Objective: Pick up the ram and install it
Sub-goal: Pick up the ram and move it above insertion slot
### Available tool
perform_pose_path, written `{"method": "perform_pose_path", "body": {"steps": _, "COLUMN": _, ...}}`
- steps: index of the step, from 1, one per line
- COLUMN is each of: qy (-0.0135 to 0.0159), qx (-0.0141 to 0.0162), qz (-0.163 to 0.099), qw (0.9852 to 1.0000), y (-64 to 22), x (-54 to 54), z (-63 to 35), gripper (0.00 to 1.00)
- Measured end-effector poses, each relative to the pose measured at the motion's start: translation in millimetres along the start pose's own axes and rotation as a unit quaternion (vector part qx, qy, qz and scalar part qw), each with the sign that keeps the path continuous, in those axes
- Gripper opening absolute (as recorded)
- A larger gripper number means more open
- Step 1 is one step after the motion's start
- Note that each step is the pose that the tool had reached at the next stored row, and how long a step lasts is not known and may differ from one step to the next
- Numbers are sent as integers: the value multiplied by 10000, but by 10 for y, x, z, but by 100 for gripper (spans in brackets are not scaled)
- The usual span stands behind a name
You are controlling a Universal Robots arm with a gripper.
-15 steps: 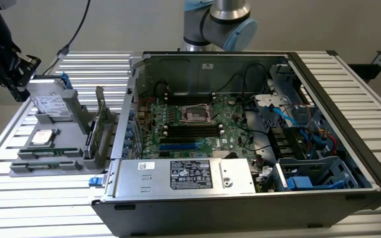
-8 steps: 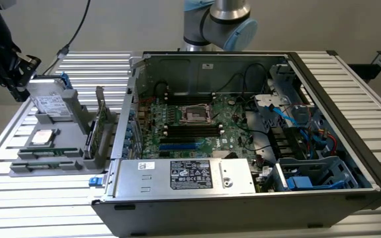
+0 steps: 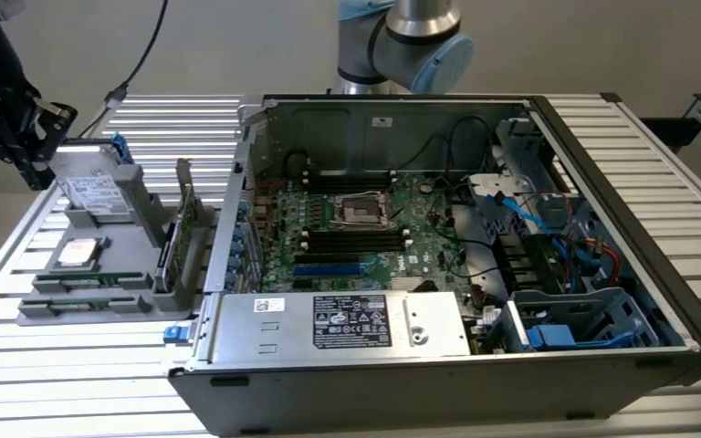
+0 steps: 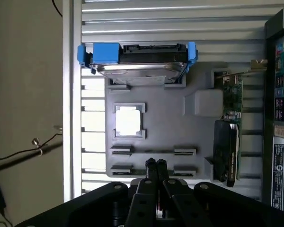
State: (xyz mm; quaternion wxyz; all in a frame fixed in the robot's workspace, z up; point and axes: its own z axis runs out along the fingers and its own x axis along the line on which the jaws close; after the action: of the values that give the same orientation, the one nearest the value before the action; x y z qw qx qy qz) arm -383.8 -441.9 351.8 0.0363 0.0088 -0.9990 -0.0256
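Slatted metal table (image 3: pixel 661 155) carries a gray tray (image 4: pixel 161 127) and open computer case (image 3: pixel 448 392); gripper (image 4: pixel 155 163) pressed together near the tray.

Colours noted
We record a grey tray (image 4: pixel 156 118), blue bracket (image 4: pixel 104 53), green card (image 4: pixel 232 94), black gripper (image 4: pixel 155 163), ribbed silver table (image 4: pixel 180 19).

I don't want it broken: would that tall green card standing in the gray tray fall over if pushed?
Probably: the card stands thin on its edge in the gray tray, so a sideways push could tip it. It looks stiff, and its bare parts seem fragile.
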Motion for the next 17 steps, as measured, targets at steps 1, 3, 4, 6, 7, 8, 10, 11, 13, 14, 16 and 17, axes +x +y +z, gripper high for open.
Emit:
{"method": "perform_pose_path", "body": {"steps": 1, "qy": 2, "qx": 7, "qz": -96, "qw": 10000, "y": 0, "x": -1, "z": 10, "gripper": 10}}
{"method": "perform_pose_path", "body": {"steps": 3, "qy": 10, "qx": 20, "qz": -283, "qw": 9996, "y": -2, "x": -3, "z": 33, "gripper": 10}}
{"method": "perform_pose_path", "body": {"steps": 4, "qy": 14, "qx": 27, "qz": -372, "qw": 9993, "y": -2, "x": -4, "z": 44, "gripper": 10}}
{"method": "perform_pose_path", "body": {"steps": 6, "qy": 22, "qx": 40, "qz": -549, "qw": 9985, "y": -3, "x": -5, "z": 66, "gripper": 10}}
{"method": "perform_pose_path", "body": {"steps": 7, "qy": 27, "qx": 46, "qz": -643, "qw": 9979, "y": -4, "x": -6, "z": 78, "gripper": 10}}
{"method": "perform_pose_path", "body": {"steps": 8, "qy": 31, "qx": 53, "qz": -733, "qw": 9973, "y": -4, "x": -7, "z": 89, "gripper": 10}}
{"method": "perform_pose_path", "body": {"steps": 10, "qy": 39, "qx": 66, "qz": -914, "qw": 9958, "y": -6, "x": -8, "z": 111, "gripper": 10}}
{"method": "perform_pose_path", "body": {"steps": 11, "qy": 44, "qx": 73, "qz": -1003, "qw": 9949, "y": -6, "x": -9, "z": 122, "gripper": 10}}
{"method": "perform_pose_path", "body": {"steps": 13, "qy": 52, "qx": 86, "qz": -1184, "qw": 9929, "y": -7, "x": -11, "z": 145, "gripper": 10}}
{"method": "perform_pose_path", "body": {"steps": 14, "qy": 55, "qx": 92, "qz": -1278, "qw": 9917, "y": -8, "x": -12, "z": 158, "gripper": 10}}
{"method": "perform_pose_path", "body": {"steps": 16, "qy": 64, "qx": 105, "qz": -1453, "qw": 9893, "y": -9, "x": -13, "z": 179, "gripper": 10}}
{"method": "perform_pose_path", "body": {"steps": 17, "qy": 68, "qx": 112, "qz": -1542, "qw": 9880, "y": -10, "x": -14, "z": 190, "gripper": 10}}
